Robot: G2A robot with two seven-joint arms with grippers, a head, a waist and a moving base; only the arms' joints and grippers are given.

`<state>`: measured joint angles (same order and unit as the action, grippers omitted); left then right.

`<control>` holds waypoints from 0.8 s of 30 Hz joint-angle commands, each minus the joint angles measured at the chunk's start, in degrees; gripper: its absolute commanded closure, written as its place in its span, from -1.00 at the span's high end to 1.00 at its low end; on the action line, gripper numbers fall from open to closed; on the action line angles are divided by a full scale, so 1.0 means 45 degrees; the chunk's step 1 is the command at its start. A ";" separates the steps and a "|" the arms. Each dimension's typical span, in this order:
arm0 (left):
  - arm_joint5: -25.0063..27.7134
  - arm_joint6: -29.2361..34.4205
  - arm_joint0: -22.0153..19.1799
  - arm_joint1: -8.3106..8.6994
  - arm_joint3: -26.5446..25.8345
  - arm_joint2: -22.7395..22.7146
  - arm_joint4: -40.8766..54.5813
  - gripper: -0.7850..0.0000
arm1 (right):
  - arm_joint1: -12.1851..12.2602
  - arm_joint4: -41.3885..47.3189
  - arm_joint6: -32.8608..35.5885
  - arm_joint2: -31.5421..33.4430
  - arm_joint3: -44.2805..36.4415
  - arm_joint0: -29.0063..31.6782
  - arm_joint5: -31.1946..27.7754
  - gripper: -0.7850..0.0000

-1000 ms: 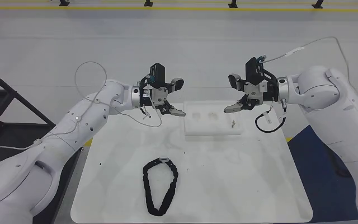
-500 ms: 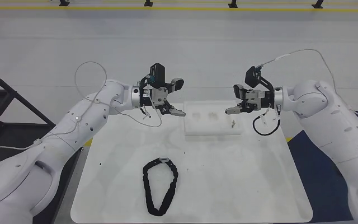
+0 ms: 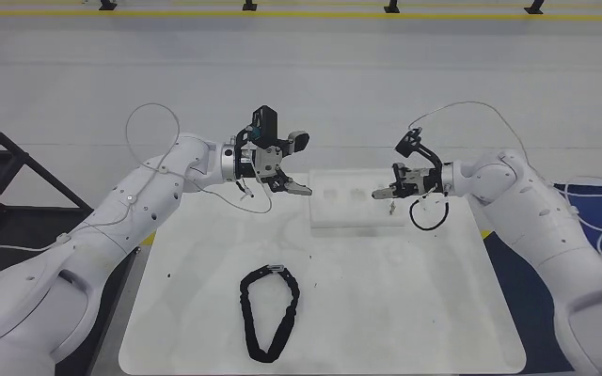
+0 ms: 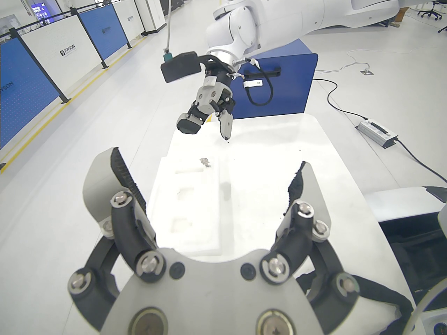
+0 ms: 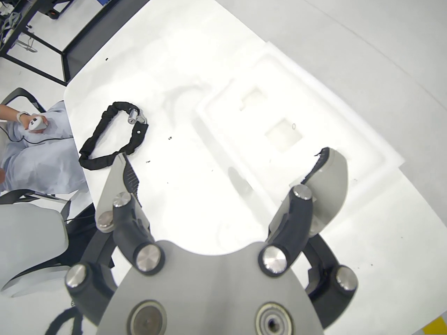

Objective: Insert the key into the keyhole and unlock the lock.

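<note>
A small metal key (image 3: 388, 205) lies on the right end of the white foam tray (image 3: 329, 218) at the back of the table; it also appears in the left wrist view (image 4: 204, 162). My right gripper (image 3: 388, 191) hangs open well above the table, nothing between its fingers. In the right wrist view its open fingers (image 5: 123, 172) frame the table and tray (image 5: 349, 134). The black chain lock (image 3: 268, 310) lies looped at the table's front left, its silver lock cylinder (image 5: 132, 116) at the end. My left gripper (image 3: 287, 180) is open, left of the tray.
The white table (image 3: 423, 301) has bare room between the tray and the chain lock. The tray has shallow square recesses (image 5: 283, 134). A blue panel (image 4: 276, 88) stands beyond the table's right side, with a black frame (image 3: 23, 179) off its left side.
My right arm has swung in and lowered, bringing its open gripper from beside the tray's right end to lower down, still well above the table. The left arm has not moved.
</note>
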<state>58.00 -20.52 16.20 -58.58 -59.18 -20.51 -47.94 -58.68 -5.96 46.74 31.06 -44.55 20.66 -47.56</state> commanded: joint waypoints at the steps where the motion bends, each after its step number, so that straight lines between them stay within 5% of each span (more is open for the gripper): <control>1: 0.0000 0.0000 0.0000 0.0000 0.0000 0.0000 0.0001 1.00 | -0.0209 0.0039 0.0021 -0.0168 0.0498 -0.0018 0.0191 1.00; 24: 0.0000 0.0000 0.0000 0.0000 0.0000 0.0000 0.0001 1.00 | -0.2174 -0.0746 0.0640 -0.1204 0.3542 -0.0419 0.4124 1.00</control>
<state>58.00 -20.52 16.20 -58.58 -59.18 -20.51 -47.94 -68.15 -9.15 49.39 25.76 -29.07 18.80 -29.44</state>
